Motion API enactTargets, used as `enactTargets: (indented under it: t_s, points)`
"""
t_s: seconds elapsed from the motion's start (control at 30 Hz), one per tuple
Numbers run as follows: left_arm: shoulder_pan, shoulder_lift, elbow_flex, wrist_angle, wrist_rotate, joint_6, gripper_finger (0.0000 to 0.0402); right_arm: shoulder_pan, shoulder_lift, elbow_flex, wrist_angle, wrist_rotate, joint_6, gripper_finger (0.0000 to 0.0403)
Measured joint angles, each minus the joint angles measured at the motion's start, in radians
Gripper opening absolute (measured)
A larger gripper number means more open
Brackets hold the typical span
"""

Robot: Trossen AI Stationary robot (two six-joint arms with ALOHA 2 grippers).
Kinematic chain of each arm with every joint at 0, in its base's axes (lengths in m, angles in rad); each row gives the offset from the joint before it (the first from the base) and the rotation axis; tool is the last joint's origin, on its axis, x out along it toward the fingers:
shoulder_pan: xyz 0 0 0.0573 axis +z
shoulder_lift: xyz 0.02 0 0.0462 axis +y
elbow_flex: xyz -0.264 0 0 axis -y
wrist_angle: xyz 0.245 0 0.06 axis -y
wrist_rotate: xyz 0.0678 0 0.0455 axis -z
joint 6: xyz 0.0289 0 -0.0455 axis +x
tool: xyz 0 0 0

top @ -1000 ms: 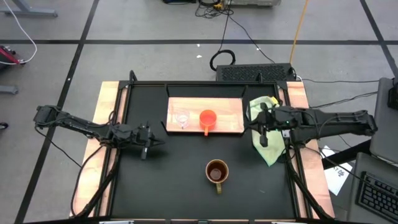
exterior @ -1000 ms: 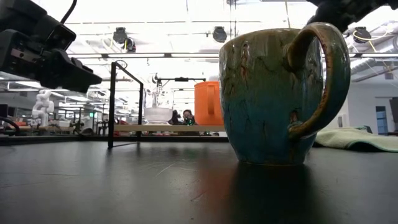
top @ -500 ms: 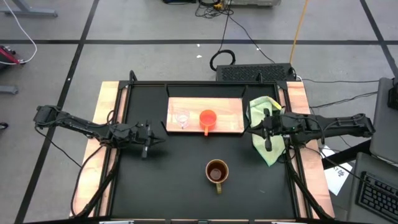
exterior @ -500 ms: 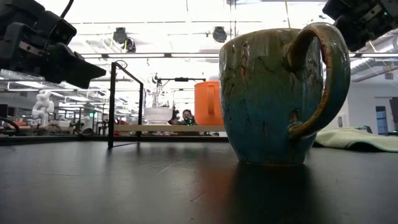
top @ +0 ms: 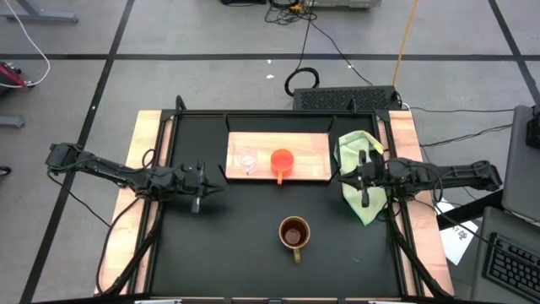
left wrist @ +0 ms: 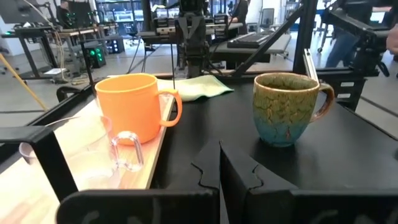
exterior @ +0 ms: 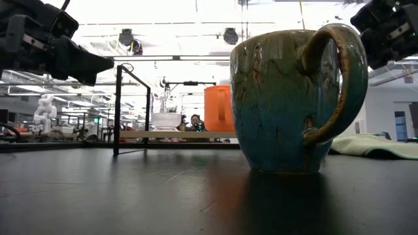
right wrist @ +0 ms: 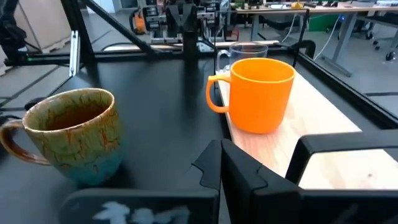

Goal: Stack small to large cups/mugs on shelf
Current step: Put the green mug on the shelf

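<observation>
The shelf [top: 314, 158], a light wood board, lies at the far middle of the black table. On it stand a tiny clear glass cup [top: 247, 161] and an orange mug [top: 282, 160], handle toward the near edge. The brown mug [top: 294, 233] stands upright on the black table nearer the front, also in the low view [exterior: 287, 98]. My left gripper [top: 199, 192] hovers shut and empty left of the shelf, with all three vessels ahead of it in the left wrist view [left wrist: 221, 155]. My right gripper [top: 364, 187] hovers shut and empty over the green cloth, right of the shelf [right wrist: 221, 152].
A light green cloth [top: 361, 207] lies crumpled at the table's right side, beside the shelf's right end. A dark raised frame [top: 278, 113] runs around the black table. Bare black table lies between the brown mug and the shelf. People and desks show in the room beyond.
My right gripper has drawn a little toward the table's near edge and right side, over the green cloth, still shut. My left gripper has risen slightly. The cups and the shelf have not moved.
</observation>
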Motion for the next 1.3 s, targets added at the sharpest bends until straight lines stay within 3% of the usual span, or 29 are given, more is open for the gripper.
enactTargets:
  t_s: [0.37,0.67,1.0,1.17,1.3]
  points:
    - [0.0,0.0,0.0,-0.011,0.0,0.018,0.0003,0.0,-0.02,-0.056,0.038,-0.004,0.013,0.0]
    - [0.0,0.0,0.0,-0.01,0.001,0.002,0.0003,0.007,-0.02,-0.056,0.125,-0.109,-0.019,0.0]
    - [-0.001,0.0,0.0,0.006,0.096,-0.01,0.0003,0.074,-0.018,-0.056,0.187,-0.11,-0.026,0.0]
    - [-0.001,0.0,0.0,0.006,0.097,-0.002,0.0003,0.142,0.041,-0.056,0.314,-0.109,-0.105,0.0]
    - [-0.001,0.0,0.0,0.006,0.097,0.003,0.0003,0.188,0.162,-0.056,0.469,-0.104,-0.125,0.0]
